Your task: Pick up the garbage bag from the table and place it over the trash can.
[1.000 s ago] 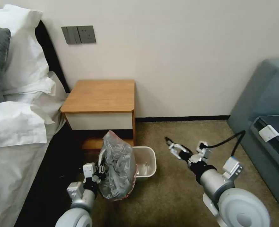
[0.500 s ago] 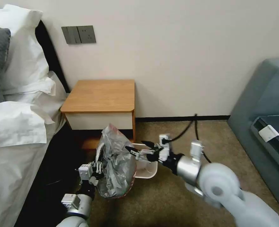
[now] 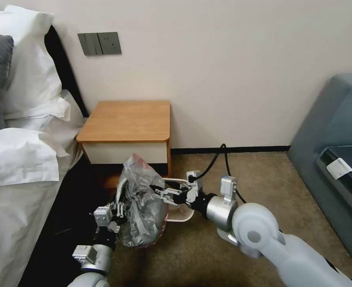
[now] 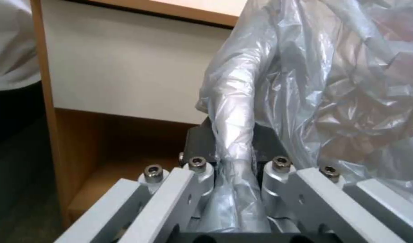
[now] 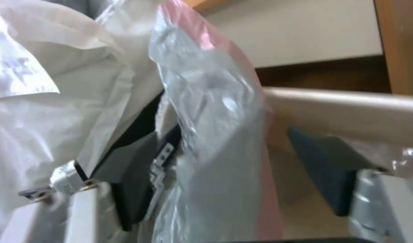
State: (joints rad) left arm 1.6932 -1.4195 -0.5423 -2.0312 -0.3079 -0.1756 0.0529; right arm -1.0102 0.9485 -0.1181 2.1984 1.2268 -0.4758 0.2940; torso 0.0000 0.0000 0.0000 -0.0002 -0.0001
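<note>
Worktop (image 3: 128, 119) bare. Trash can (image 3: 182, 215) on the floor in front of it. Garbage bag (image 3: 141, 207) hangs beside the can. Left gripper (image 3: 116, 210) jaws clamped on the bag's edge; right gripper (image 3: 160, 192) jaws spread, straddling the bag's other side.

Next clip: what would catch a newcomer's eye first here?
The crinkled grey garbage bag, held up off the floor in front of the nightstand. The left gripper is shut on one edge of it, and the right gripper reaches in open from the other side, over the cream trash can.
</note>
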